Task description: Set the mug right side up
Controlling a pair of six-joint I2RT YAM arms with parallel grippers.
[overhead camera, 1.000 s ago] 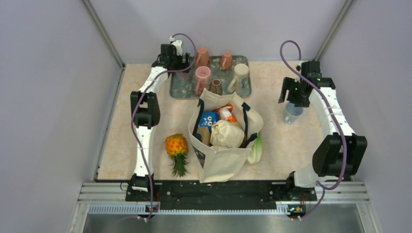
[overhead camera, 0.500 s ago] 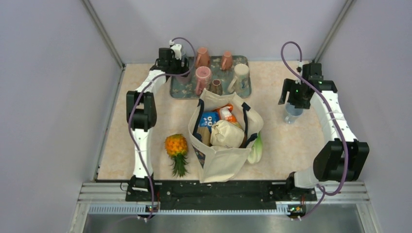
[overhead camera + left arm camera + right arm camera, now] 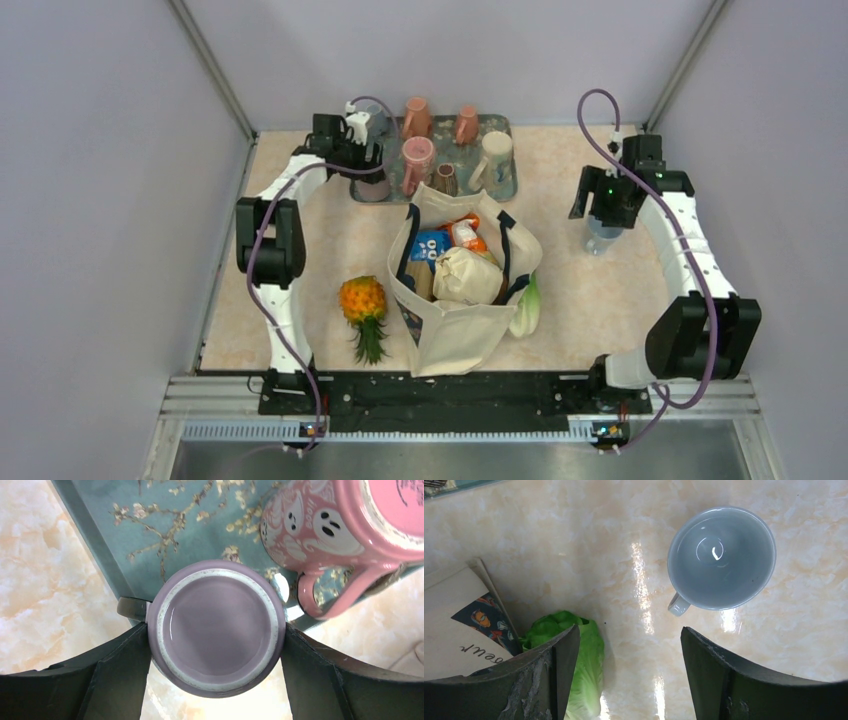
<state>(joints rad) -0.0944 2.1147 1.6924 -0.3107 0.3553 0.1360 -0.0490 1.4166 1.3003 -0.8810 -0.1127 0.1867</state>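
A purple mug point(image 3: 216, 627) with a dark handle is upside down, its ringed base facing the left wrist camera. My left gripper point(image 3: 215, 635) is shut on it, a finger pressed on each side. It hangs over the front-left corner of the teal floral tray point(image 3: 165, 525). In the top view the left gripper point(image 3: 365, 165) is at the tray's left end. My right gripper point(image 3: 630, 645) is open and empty above the table, just near of an upright pale blue mug point(image 3: 721, 557), which also shows in the top view point(image 3: 600, 236).
A pink ghost-print mug point(image 3: 340, 530) lies beside the purple mug. The tray point(image 3: 452, 152) also holds two pink mugs, a cream mug point(image 3: 494, 155) and a small brown one. A full tote bag point(image 3: 460, 290), pineapple point(image 3: 363, 305) and lettuce point(image 3: 584, 680) lie nearer.
My left gripper has swung nearer with the purple mug, from the tray's back-left to its front-left corner. The right gripper has shifted only slightly.
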